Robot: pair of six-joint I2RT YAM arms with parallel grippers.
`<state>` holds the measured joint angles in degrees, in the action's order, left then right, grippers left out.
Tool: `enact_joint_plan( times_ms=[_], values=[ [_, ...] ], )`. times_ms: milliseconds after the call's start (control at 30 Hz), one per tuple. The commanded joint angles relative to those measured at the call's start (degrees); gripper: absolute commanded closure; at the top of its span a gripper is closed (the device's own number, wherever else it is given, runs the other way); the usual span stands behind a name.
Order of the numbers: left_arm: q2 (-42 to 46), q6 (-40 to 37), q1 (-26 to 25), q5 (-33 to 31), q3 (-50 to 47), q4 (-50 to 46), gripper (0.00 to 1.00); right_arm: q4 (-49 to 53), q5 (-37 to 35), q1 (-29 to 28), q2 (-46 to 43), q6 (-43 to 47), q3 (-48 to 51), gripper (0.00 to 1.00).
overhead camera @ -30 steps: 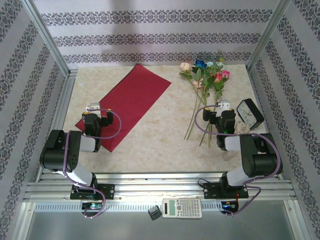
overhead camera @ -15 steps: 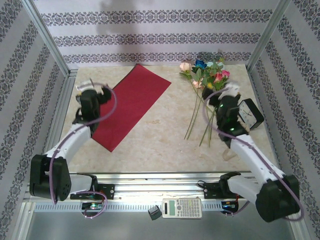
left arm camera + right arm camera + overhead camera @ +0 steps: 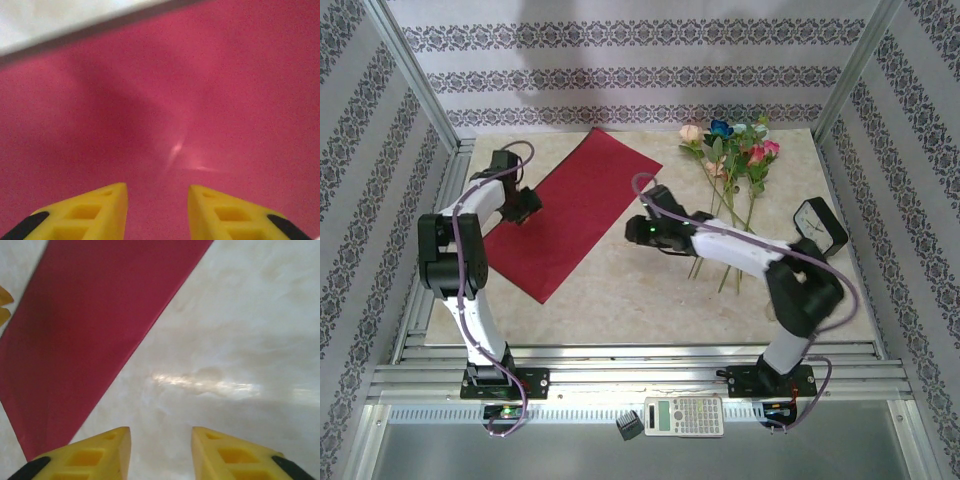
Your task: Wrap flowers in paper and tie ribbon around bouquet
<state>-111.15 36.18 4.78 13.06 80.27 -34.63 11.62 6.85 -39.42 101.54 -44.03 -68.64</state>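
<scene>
left pincer (image 3: pixel 157 188) spread, empty, paper (image 3: pixel 210 90) right beneath it | right pincer (image 3: pixel 161 430) spread, paper's edge ahead-left of it | we judge paper light, thin, slippery: pinch an edge

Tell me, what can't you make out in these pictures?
- Flowers: stem middles, top view, right arm lies across them.
- Paper: left edge, top view, under left gripper; left wrist view blurred, sheet cut off by frame.
- Clock: face too small, top view.

1 paper (image 3: pixel 570 210), approx. 6 flowers (image 3: pixel 725 150) (blooms overlap, hard to count), 1 clock (image 3: pixel 817 225), 1 calc (image 3: pixel 684 416).
</scene>
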Motion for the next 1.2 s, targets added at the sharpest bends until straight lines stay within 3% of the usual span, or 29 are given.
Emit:
enact_joint_plan(
  times_ms=[0,200,400,600,733,867,1067,1167],
  values=[
    [-0.08,-1.36,0.85,6.72,-1.62,-5.05,0.7,-0.3,8.61,-1.65,7.15,-3.46,-8.37,0.67],
    [0.53,1.35,-1.28,11.82,-10.31,-0.87,0.76,-0.79,8.95,-0.73,13.02,-6.06,-13.38,0.66],
    [3.23,11.27,-8.27,19.64,-19.09,10.05,0.75,1.56,8.73,2.12,13.0,-5.24,-13.46,0.64],
    [0.35,21.83,-17.17,25.94,-17.44,23.31,0.73,7.54,6.46,3.99,10.09,2.98,-12.32,0.63],
    [2.24,25.88,-18.28,26.47,-15.17,27.2,0.66,10.0,4.69,3.87,7.04,8.57,-10.08,0.63],
    [9.82,24.04,-13.89,23.16,-14.51,20.56,0.59,9.44,3.29,0.97,3.91,14.52,-6.97,0.63],
    [17.51,18.2,1.66,19.06,-17.9,6.54,0.62,13.85,2.25,-10.07,9.02,25.26,-13.48,0.56],
    [18.23,16.71,8.64,19.46,-20.61,5.03,0.63,17.92,0.5,-14.72,13.97,27.97,-19.97,0.49]
  ],
)
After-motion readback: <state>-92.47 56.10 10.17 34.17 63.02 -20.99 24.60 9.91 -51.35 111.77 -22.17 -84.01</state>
